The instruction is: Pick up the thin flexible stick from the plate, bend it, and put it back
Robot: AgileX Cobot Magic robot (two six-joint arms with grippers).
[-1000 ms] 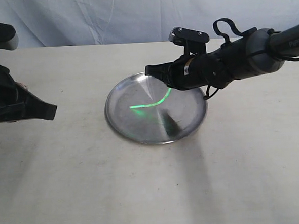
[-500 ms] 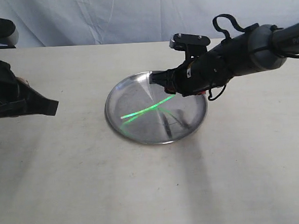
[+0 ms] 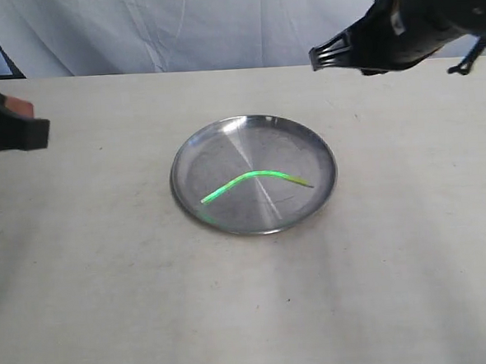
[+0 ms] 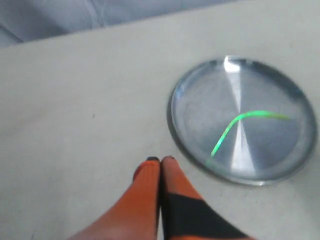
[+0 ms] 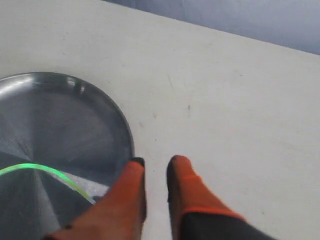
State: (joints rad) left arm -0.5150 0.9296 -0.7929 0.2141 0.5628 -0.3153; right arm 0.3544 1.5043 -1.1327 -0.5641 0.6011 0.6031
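Note:
The thin flexible stick (image 3: 251,181) glows green and lies curved in an arch on the round steel plate (image 3: 315,149) in the middle of the table. It also shows as the stick (image 4: 240,125) on the plate (image 4: 180,90) in the left wrist view, and as the stick (image 5: 40,170) on the plate (image 5: 120,125) in the right wrist view. My right gripper (image 3: 316,59) is raised at the back right, away from the plate, its orange fingers slightly apart and empty (image 5: 155,162). My left gripper (image 3: 38,133) sits at the far left edge, fingers pressed together (image 4: 160,161), holding nothing.
The beige table (image 3: 250,297) spreads all round the plate. A pale cloth backdrop (image 3: 176,29) hangs behind the table's far edge.
My right gripper has let go of the stick and risen back to the right. The stick now lies curved on the plate. The left arm has drawn back to the left.

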